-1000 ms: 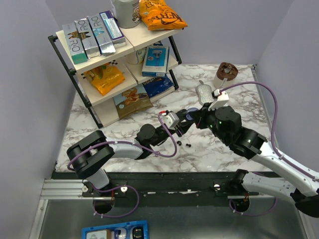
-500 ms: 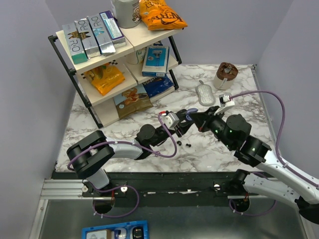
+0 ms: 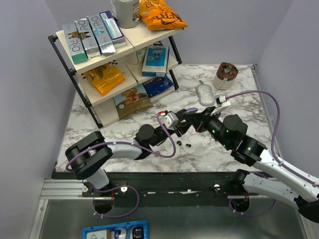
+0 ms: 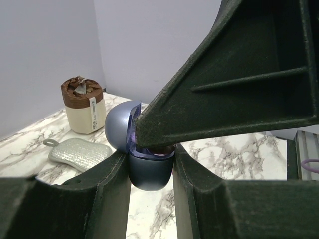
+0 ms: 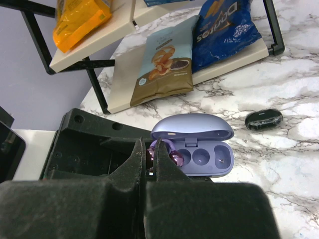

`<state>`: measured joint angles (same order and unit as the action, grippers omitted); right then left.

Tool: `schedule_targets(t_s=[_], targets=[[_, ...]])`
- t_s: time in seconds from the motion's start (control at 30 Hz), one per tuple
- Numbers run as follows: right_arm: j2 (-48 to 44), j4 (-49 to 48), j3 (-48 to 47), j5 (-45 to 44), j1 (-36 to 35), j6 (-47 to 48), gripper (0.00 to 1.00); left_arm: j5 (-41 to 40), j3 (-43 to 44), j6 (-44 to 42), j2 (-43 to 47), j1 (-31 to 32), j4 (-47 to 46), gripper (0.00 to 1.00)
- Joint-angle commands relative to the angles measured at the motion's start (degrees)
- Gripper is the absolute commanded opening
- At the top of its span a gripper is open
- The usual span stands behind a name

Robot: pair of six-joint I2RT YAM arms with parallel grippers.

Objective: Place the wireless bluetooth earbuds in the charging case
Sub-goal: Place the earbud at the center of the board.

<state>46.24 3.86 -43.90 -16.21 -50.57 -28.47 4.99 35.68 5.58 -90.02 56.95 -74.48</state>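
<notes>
Here, charging case (image 5: 215,162): lavender, lid hinged open, held over the middle of the bench (image 3: 244,99), about midway between its left and right edges.
Left gripper (image 4: 151,172): fingers pressed against the two sides of the case's lower shell, holding it with the open mouth facing the right gripper.
Right gripper (image 5: 149,155): fingers drawn narrow, with only a slit between the tips; it reaches the case's mouth from the right-edge side of the bench.
Earbud (image 5: 176,158): pinkish-purple, pinched at the right gripper's tips. In the right wrist view it sits at the left-hand well of the case. Whether it is fully seated cannot be told.
Black pieces (image 3: 188,144): two small dark items lying on the marble, just to the near-edge side of the held case and apart from it; too small to identify.
Shelf rack (image 3: 132,48): stands at the far-left corner, loaded with boxes and snack bags.
Brown-topped cup (image 3: 226,74): upright at the far-right corner.
Grey pad (image 3: 204,94): flat on the marble near the cup, on its left-edge side.
</notes>
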Motion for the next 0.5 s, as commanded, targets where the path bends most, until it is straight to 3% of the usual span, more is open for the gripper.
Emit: schedule_targets(t_s=[0.0,0.47], targets=[[0.08,-2.45,1.62,-1.19,-0.32,0.08,0.01,1.77,0.00,0.83,1.69,0.09,-22.73,0.00],[-0.97,-2.80,3.73,-3.04,-0.23,0.78,0.01,1.51,0.35,0.66,1.95,0.36,-22.73,0.00]])
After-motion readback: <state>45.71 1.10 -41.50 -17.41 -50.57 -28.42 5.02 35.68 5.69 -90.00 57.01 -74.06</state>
